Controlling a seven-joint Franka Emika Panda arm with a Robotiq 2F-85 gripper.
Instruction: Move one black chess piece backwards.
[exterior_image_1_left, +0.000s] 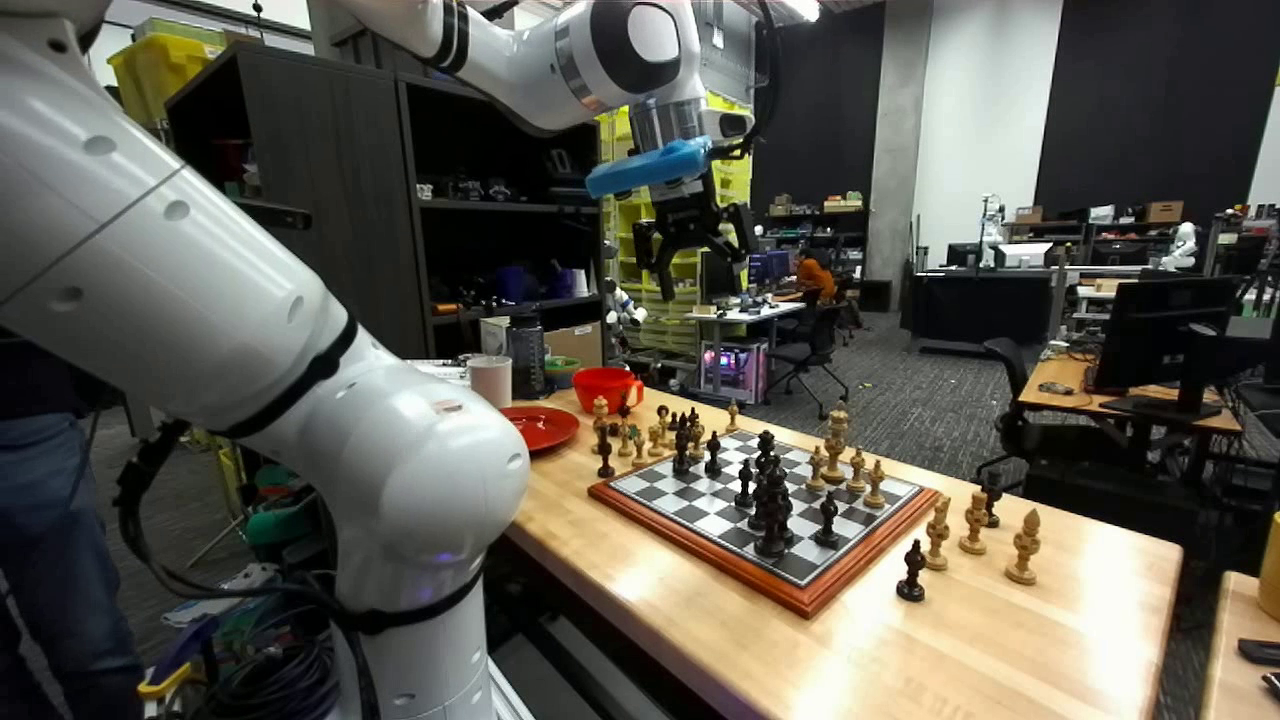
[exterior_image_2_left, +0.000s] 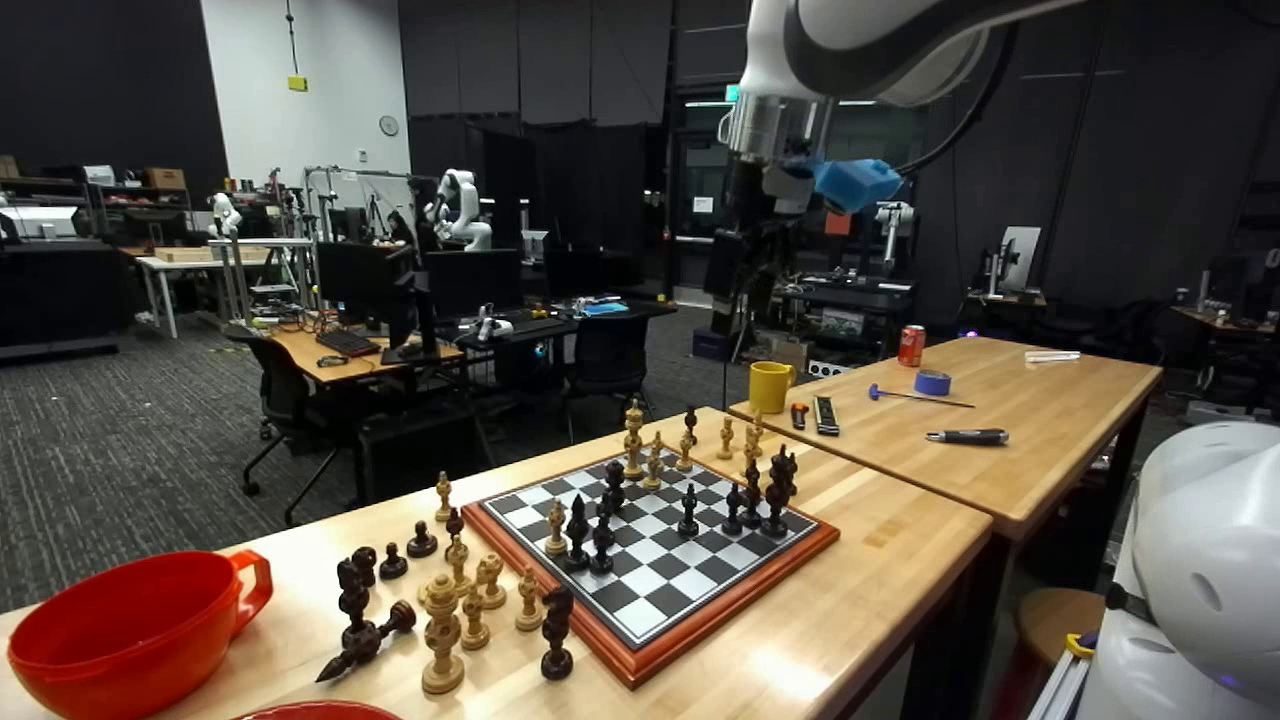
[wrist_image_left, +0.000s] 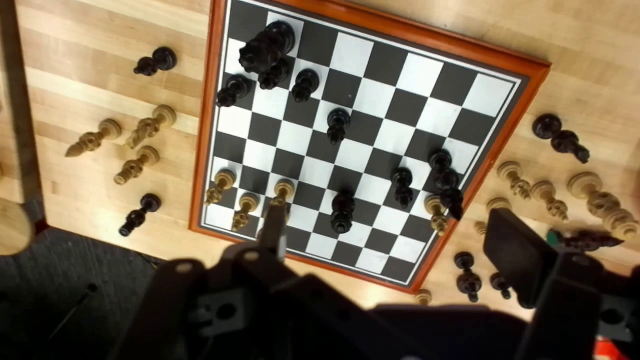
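The chessboard (exterior_image_1_left: 700, 543) lies on the wooden table, and it also shows in the wrist view (wrist_image_left: 377, 95). Several black and light wooden pieces stand on it. A black pawn-like piece (wrist_image_left: 338, 125) stands near the board's middle in the wrist view. A taller black piece (wrist_image_left: 342, 212) stands lower in that view. Another black piece (exterior_image_1_left: 828, 525) stands near the board's edge in an exterior view. My gripper (exterior_image_1_left: 700, 265) is high above the board, open and empty. In the wrist view its fingers (wrist_image_left: 387, 217) are wide apart, and the left one partly hides a light piece.
Several black and light pieces stand on the table off two sides of the board; one black piece (exterior_image_2_left: 365, 640) lies down. A red cup (exterior_image_1_left: 603, 388), red plate (exterior_image_1_left: 540, 430) and pale mug (exterior_image_1_left: 490, 380) are at one end. A second table holds a yellow mug (exterior_image_2_left: 768, 388).
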